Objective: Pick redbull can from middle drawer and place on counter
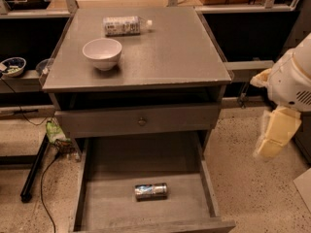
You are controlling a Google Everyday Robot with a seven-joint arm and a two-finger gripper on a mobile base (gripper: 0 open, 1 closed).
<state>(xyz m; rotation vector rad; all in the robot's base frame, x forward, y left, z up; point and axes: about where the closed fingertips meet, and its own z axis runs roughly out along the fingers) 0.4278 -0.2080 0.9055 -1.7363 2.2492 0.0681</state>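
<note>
The redbull can (151,191) lies on its side on the flat bottom of the open middle drawer (104,203), near the drawer's front and about midway across. The grey counter (165,52) tops the cabinet above it. My gripper (270,144) hangs at the right edge of the view, beside the cabinet and above the floor. It is well to the right of the can and apart from the drawer, and it holds nothing that I can see.
A white bowl (102,53) and a clear plastic bottle (124,25) lying on its side sit on the counter. The closed drawer front with a round knob (141,122) is above the open drawer. A low shelf with small bowls (12,66) and cables (46,174) is at the left.
</note>
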